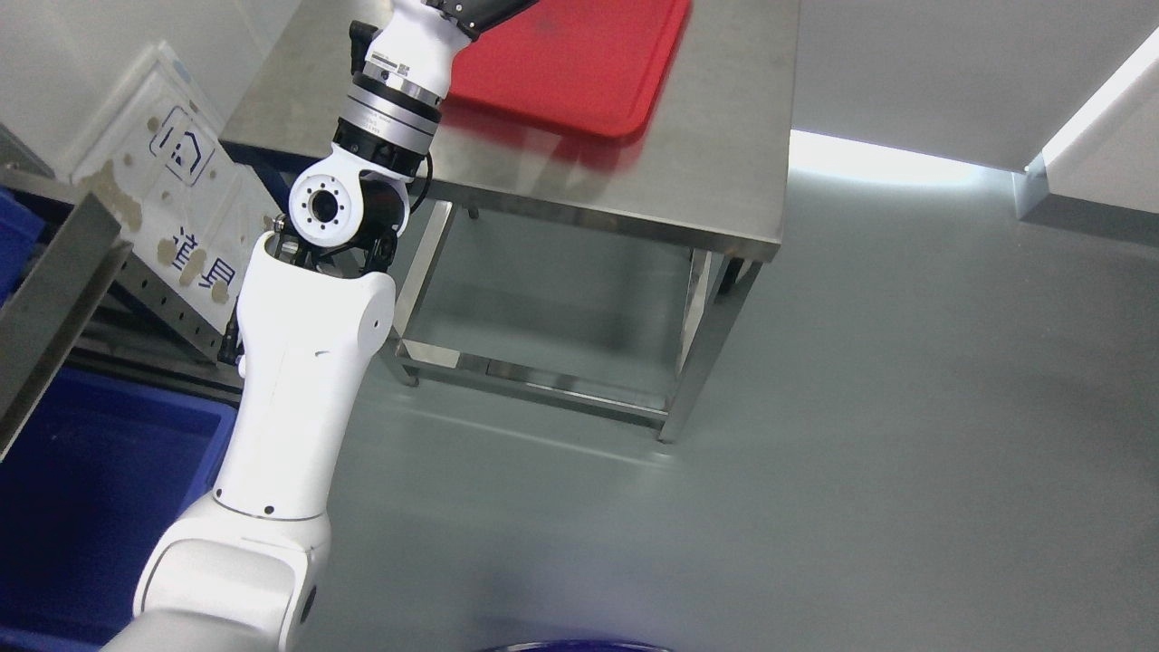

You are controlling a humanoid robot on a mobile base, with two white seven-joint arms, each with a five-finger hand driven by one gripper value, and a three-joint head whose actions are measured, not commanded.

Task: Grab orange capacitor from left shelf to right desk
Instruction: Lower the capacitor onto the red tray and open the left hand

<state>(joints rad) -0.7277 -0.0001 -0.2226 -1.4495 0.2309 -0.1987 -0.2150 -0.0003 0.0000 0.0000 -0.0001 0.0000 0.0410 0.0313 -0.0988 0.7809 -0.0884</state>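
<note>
My left hand [471, 11] reaches over the red tray [579, 63] on the steel surface [724, 181], top centre; grip and capacitor unseen, delivery unconfirmed.

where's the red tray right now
In the head view, the red tray lies on the steel desk at the top centre, cut off by the top edge, with the left hand reaching over its left end.
</note>
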